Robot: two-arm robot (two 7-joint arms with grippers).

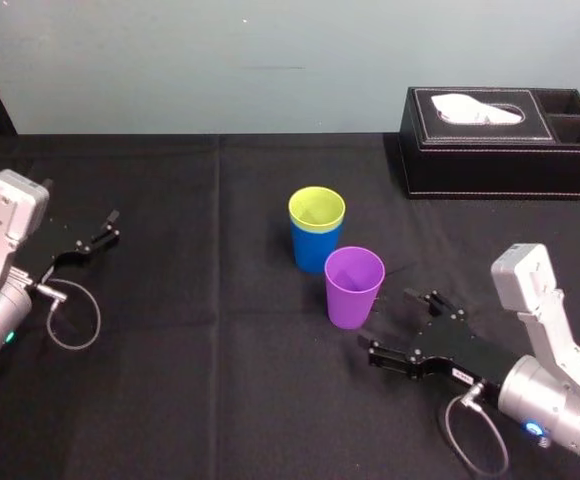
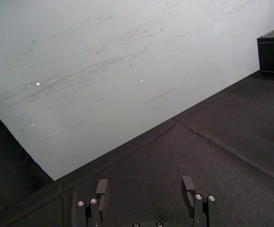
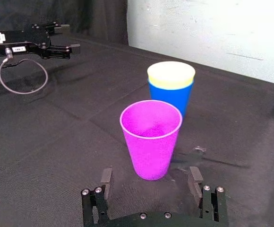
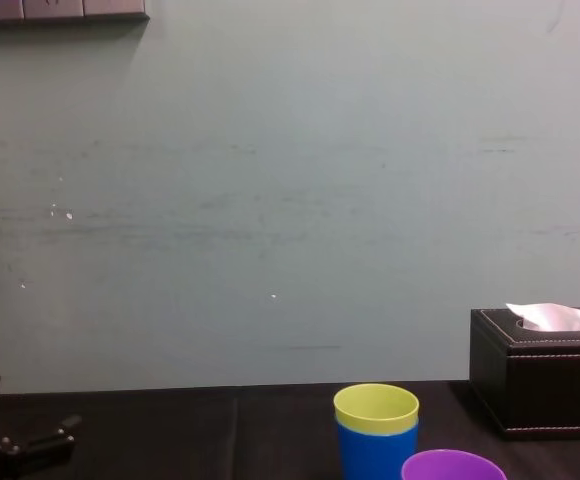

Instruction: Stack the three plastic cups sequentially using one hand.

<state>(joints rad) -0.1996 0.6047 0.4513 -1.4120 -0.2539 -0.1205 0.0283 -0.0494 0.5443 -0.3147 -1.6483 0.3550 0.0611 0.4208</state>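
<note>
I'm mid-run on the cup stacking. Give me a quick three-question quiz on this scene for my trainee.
1. True or false: the yellow-green cup sits nested in the blue cup.
2. Which cup stands alone? A) purple cup B) blue cup C) yellow-green cup
3. Fill in: the left gripper is parked open at far left; the right gripper, aimed at the purple cup, is ____.
Key: 1 true; 2 A; 3 open.
</note>
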